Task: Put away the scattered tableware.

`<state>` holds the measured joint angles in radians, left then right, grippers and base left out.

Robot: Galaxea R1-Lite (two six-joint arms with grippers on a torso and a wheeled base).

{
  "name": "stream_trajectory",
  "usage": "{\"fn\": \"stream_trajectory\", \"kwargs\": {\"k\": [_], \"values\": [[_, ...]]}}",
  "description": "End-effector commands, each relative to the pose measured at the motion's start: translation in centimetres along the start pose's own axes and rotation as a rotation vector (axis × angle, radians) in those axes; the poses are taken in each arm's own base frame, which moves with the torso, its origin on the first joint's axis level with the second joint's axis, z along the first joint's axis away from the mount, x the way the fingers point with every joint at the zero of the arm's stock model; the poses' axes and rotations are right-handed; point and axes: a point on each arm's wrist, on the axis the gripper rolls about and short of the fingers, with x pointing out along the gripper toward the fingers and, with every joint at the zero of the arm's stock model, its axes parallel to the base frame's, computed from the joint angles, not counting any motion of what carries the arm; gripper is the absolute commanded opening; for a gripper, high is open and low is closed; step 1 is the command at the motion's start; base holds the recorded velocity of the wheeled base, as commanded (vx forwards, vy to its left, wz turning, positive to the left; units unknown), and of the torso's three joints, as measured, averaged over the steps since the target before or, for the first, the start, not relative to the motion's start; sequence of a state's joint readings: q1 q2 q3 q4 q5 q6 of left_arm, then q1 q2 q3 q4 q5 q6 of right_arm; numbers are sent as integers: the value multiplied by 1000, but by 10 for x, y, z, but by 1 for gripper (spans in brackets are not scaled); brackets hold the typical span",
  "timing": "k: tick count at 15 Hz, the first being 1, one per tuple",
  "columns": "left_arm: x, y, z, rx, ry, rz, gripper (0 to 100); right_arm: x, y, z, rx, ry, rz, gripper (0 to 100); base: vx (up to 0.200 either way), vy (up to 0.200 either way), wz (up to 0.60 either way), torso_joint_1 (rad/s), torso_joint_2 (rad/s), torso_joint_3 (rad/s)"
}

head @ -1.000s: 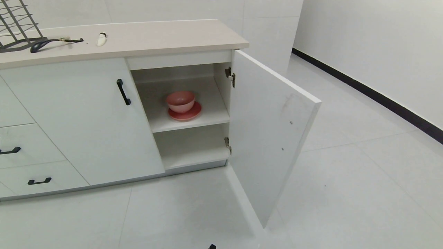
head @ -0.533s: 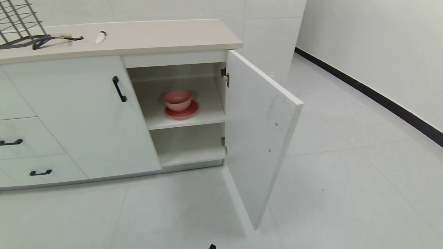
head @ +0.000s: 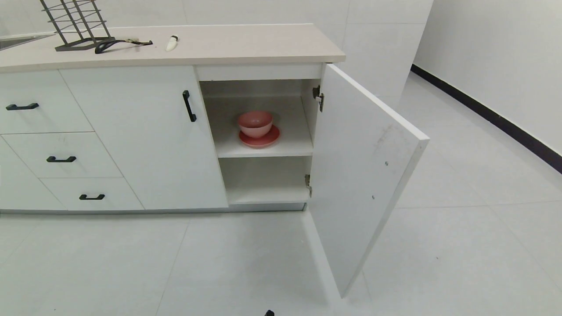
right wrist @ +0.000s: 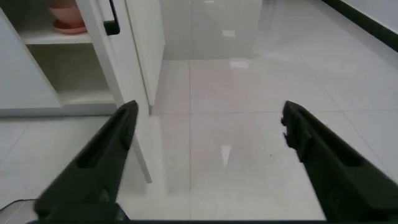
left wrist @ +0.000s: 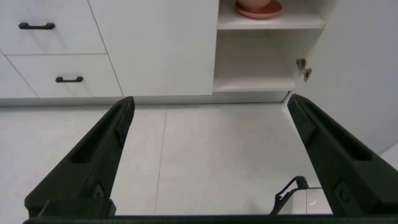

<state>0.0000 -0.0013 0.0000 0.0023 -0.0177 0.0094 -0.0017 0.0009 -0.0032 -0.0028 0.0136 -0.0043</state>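
Observation:
A pink bowl [head: 255, 123] sits on a red plate [head: 259, 139] on the upper shelf [head: 268, 150] of the open white cabinet. The left wrist view catches the plate [left wrist: 258, 7] at its edge, far beyond my left gripper [left wrist: 210, 102], which is open over bare floor. My right gripper [right wrist: 209, 107] is also open above the floor tiles, with the bowl [right wrist: 62, 11] and plate [right wrist: 69, 28] far off behind the cabinet door [right wrist: 134, 93]. Neither gripper holds anything.
The cabinet door [head: 360, 166] swings out wide over the floor. The lower shelf [head: 263, 193] is bare. On the counter [head: 246, 44] lie a wire rack [head: 74, 24], a black-handled utensil [head: 118, 43] and a small white item [head: 171, 43]. Drawers [head: 61, 153] sit to the left.
The whole head view has shifted, bringing the drawers and rack further into the picture. The bowl, plate and door keep their places in the cabinet.

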Motion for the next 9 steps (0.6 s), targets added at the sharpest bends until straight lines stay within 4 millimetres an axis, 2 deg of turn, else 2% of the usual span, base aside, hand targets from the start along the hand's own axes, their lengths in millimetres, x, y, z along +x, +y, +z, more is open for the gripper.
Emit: {"fn": "stream_trajectory", "kwargs": {"k": [1, 7, 9], "values": [[0, 0, 0, 1, 0, -1, 100, 0, 0, 0, 0, -1, 0, 0, 0, 0, 0, 0, 0, 0], [0, 0, 0, 1, 1, 4, 100, 0, 1, 0, -22, -9, 43, 0, 0, 0, 0, 0, 0, 0], [0, 0, 0, 1, 1, 4, 100, -1, 2, 11, -57, -120, 77, 0, 0, 0, 0, 0, 0, 0]]}}
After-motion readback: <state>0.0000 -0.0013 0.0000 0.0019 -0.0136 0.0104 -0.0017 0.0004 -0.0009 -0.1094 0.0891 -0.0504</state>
